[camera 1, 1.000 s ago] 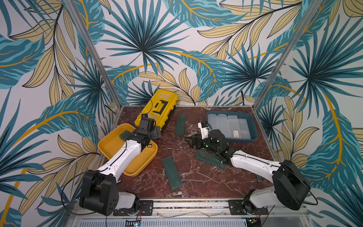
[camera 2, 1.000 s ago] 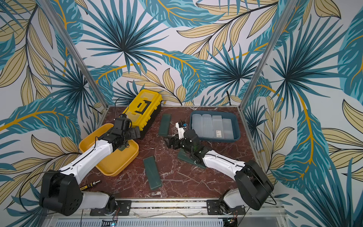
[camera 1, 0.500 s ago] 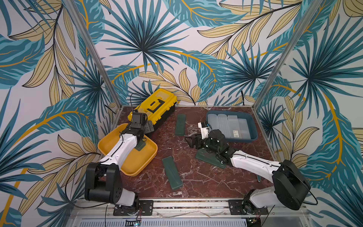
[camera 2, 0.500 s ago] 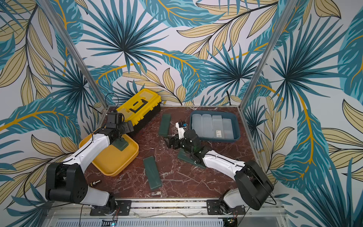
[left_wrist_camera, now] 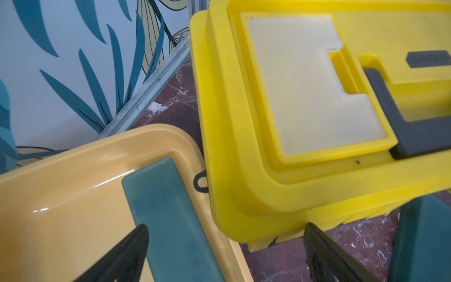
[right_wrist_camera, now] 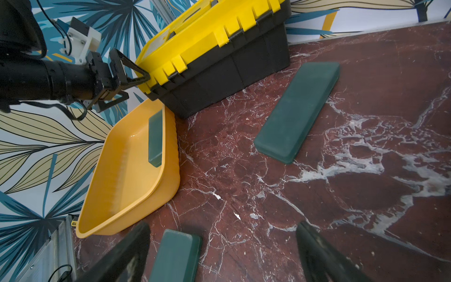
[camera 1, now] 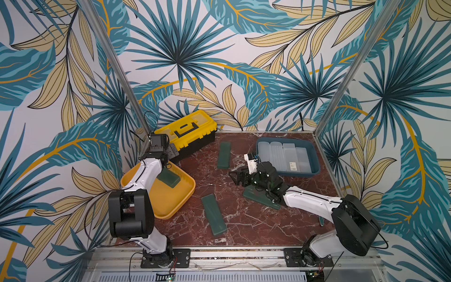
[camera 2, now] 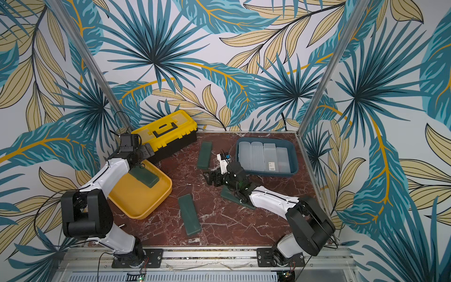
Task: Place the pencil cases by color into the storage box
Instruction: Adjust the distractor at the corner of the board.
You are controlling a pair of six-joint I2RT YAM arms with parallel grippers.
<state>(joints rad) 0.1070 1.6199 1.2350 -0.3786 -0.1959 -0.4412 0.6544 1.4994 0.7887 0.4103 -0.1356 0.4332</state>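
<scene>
Pencil case (camera 1: 168,177), green, lying freed in yellow tray (camera 1: 170,202) at table (camera 1: 244,227) left edge; left gripper (right_wrist_camera: 138,85) pushing yellow toolbox round, spread, empty; right gripper (camera 1: 234,176) hovering spread, empty; three more green cases (camera 1: 214,214) remaining.

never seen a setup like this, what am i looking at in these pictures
These are two robot arms, each ending in a two-fingered gripper. Two pictures look down on the whole scene; two come from a camera on each wrist. On the red marble table sit a yellow toolbox, a yellow tub with one green case inside, a blue tub holding frosted white cases, and three more green cases lying loose. The left gripper and right gripper are both open, holding nothing.
</scene>
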